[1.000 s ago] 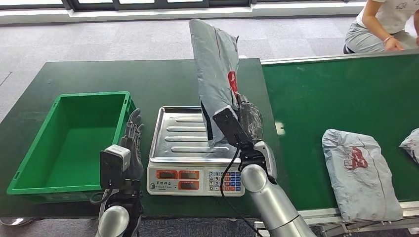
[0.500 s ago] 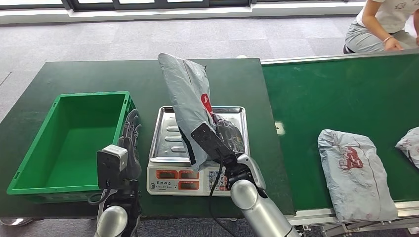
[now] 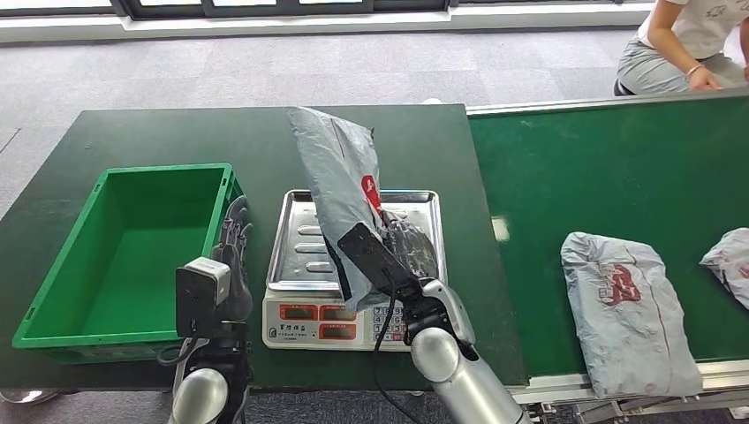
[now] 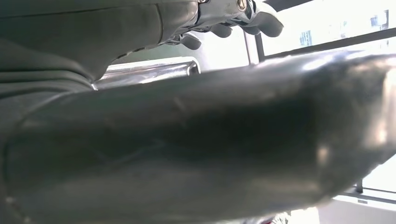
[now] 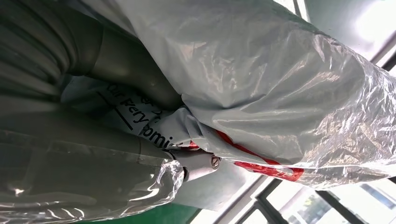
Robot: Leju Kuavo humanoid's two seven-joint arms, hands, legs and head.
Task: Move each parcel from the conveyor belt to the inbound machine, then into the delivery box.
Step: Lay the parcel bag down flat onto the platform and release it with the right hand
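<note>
The right robot hand (image 3: 413,252) is clamped on a grey parcel (image 3: 343,190) with a red mark, holding it upright and tilted over the inbound machine (image 3: 353,269), a scale with a ribbed steel tray and a front panel of displays and keys. The parcel's lower end is down at the tray, though the head view does not show plainly whether it touches the metal. In the right wrist view the thumb and the fingers (image 5: 198,164) press into the crinkled plastic of the parcel (image 5: 261,88), with printed lettering and the red mark showing between them.

The left robot hand (image 3: 235,243) stands just beside the machine's left edge, between it and the delivery box (image 3: 57,265). Its fingers point up and hold nothing, but whether they lie apart or together cannot be told. The left wrist view shows the fingers above the hand's blurred thumb.

The delivery box, a green crate on the dark green bench (image 3: 177,132), has nothing in it. On the conveyor belt (image 3: 601,168) to the right lies a second grey parcel (image 3: 629,309) flat near the front edge, and a third parcel (image 3: 729,274) is cut off by the picture's right edge. A person (image 3: 684,44) crouches beyond the belt's far corner.
</note>
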